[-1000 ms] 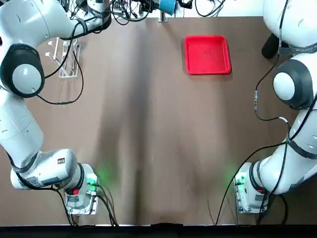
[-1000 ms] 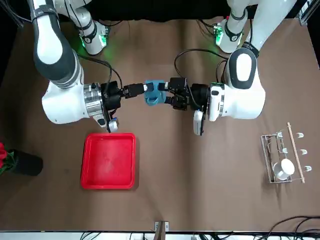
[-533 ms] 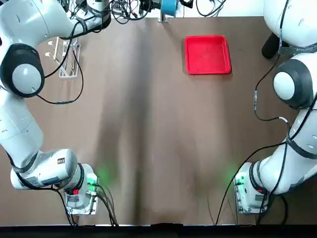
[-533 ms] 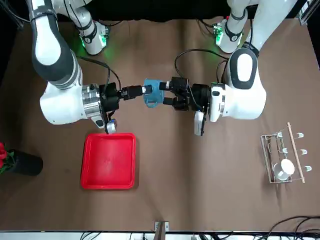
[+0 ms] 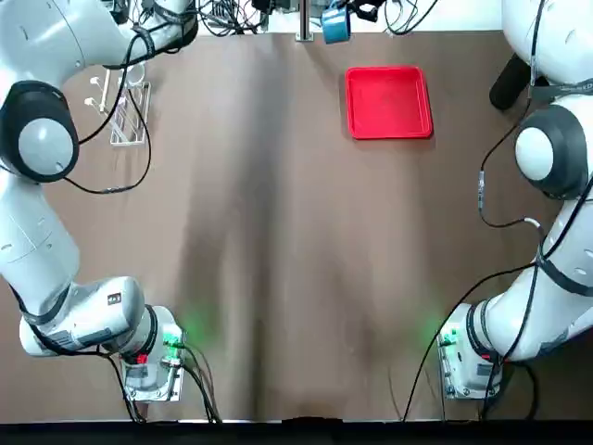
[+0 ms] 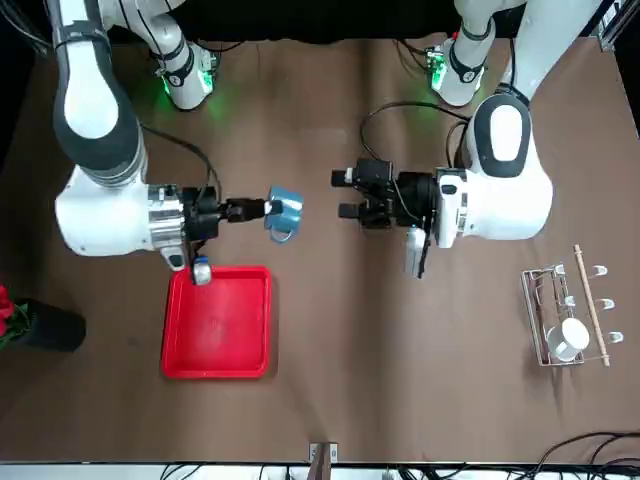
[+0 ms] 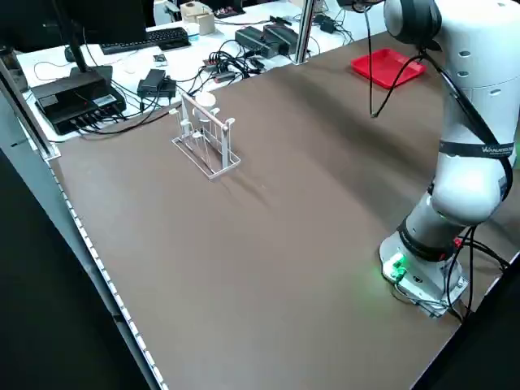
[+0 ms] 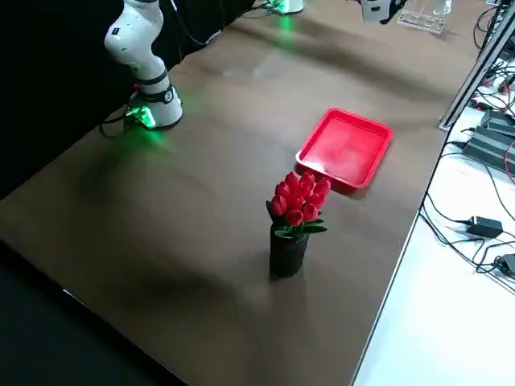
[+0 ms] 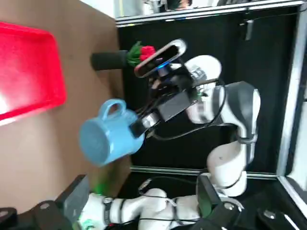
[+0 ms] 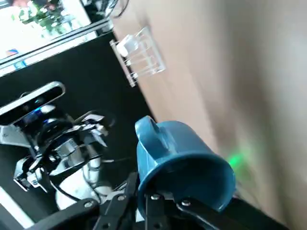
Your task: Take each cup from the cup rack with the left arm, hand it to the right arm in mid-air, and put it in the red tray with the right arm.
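My right gripper (image 6: 258, 209) is clamping the blue cup (image 6: 283, 213) on its side, bottom facing my open left gripper (image 6: 343, 195); nothing is standing between, the red tray (image 6: 219, 320) lying below.

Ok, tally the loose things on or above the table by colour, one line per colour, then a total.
Blue: 1, the blue mug, held by the right hand.
White: 2, the white mug and the cup rack.
Red: 1, the red tray.
Black with red flowers: 1, the vase.
Total: 5.
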Controlling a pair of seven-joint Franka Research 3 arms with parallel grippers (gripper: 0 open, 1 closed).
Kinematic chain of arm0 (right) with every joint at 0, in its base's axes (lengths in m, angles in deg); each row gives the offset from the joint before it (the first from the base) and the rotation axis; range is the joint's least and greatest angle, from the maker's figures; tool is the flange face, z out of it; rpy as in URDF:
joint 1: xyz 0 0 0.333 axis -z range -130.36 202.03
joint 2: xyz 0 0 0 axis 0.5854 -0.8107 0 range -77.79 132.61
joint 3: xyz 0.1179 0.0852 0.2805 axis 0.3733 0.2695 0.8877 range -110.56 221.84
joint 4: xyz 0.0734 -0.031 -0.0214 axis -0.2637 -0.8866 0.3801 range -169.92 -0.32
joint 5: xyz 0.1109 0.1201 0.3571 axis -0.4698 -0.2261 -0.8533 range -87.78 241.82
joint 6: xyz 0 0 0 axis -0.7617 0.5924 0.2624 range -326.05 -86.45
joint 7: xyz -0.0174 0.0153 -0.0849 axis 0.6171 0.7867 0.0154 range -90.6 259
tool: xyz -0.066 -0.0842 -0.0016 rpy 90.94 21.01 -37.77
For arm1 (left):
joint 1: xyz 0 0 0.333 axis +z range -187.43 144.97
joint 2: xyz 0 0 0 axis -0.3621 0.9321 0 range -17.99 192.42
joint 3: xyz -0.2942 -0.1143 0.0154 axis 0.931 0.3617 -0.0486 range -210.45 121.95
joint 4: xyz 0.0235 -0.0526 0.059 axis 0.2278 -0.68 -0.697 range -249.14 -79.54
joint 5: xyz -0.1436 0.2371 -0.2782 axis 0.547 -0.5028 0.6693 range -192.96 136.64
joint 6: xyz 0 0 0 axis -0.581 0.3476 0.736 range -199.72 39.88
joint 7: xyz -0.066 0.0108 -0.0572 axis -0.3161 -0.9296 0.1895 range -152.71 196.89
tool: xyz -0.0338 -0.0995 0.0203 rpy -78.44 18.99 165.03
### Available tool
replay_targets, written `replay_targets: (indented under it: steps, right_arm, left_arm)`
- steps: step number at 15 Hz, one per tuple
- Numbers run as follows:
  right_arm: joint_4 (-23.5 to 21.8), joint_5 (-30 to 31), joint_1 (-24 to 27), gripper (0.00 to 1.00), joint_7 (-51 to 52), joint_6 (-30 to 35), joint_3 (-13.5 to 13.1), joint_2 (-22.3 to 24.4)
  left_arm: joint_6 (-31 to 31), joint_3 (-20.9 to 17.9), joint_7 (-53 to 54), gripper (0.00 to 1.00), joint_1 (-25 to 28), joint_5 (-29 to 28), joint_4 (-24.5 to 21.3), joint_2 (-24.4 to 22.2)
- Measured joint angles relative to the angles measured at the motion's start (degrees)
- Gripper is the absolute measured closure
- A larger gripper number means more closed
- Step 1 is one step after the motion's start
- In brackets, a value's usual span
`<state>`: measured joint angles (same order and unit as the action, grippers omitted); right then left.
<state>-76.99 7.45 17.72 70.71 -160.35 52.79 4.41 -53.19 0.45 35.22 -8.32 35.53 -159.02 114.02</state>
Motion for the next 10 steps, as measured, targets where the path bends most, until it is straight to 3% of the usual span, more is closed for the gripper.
replay_targets:
  steps: [3, 10]
  right_arm:
    - [-0.01, 8.03, 2.65, 0.91, -0.05, 0.01, -0.1, 0.0]
    - [-0.39, 30.65, 6.86, 0.91, -0.23, -2.82, -0.18, -1.33]
  left_arm:
    - [0.67, 0.01, -4.85, 0.0, 2.06, -12.02, -0.5, -0.3]
    - [8.67, 0.03, -8.18, 0.0, 9.88, -44.03, -0.77, -0.53]
